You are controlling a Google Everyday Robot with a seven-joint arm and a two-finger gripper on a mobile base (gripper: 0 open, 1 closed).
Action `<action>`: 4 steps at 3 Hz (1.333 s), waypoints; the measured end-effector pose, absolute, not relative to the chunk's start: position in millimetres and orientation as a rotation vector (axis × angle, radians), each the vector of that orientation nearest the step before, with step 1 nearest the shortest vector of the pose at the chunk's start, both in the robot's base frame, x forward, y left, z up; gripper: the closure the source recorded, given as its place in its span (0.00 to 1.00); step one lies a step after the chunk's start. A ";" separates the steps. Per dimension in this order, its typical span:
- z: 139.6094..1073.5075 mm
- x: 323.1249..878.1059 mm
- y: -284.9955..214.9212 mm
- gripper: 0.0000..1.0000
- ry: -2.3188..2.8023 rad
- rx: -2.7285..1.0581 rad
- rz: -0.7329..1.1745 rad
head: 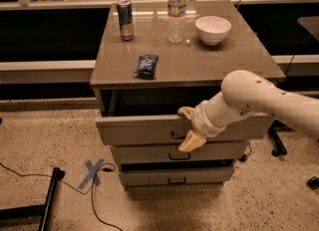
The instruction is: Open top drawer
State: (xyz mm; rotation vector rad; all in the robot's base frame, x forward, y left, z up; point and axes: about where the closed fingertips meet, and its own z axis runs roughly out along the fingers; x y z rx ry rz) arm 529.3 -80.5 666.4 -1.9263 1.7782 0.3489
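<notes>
My end effector sits against the front of the top drawer, its two tan fingers spread wide: one at the panel's upper edge, the other low on the panel just beside the small black pull handle. I can't tell whether either finger is actually hooked on anything. The white arm comes in from the right across that drawer's right half.

The top drawer stands out a little from the cabinet, with a dark gap above it, and its front lies forward of the middle drawer and the bottom drawer, both shut.

Up on the counter a dark blue snack packet lies near the front edge. Further back stand a can, a clear water bottle and a white bowl, in that order from left to right. There is print on the can, the bottle's label and the packet, but I can read none of it.

On the floor to the left is a blue tape cross with a thin cable running past it.
</notes>
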 end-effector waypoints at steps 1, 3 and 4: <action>666.5 529.0 -80.5 0.42 1.778 -1.926 0.349; 687.5 510.3 -83.9 0.09 1.748 -1.865 0.363; 687.9 509.3 -84.4 0.00 1.755 -1.865 0.364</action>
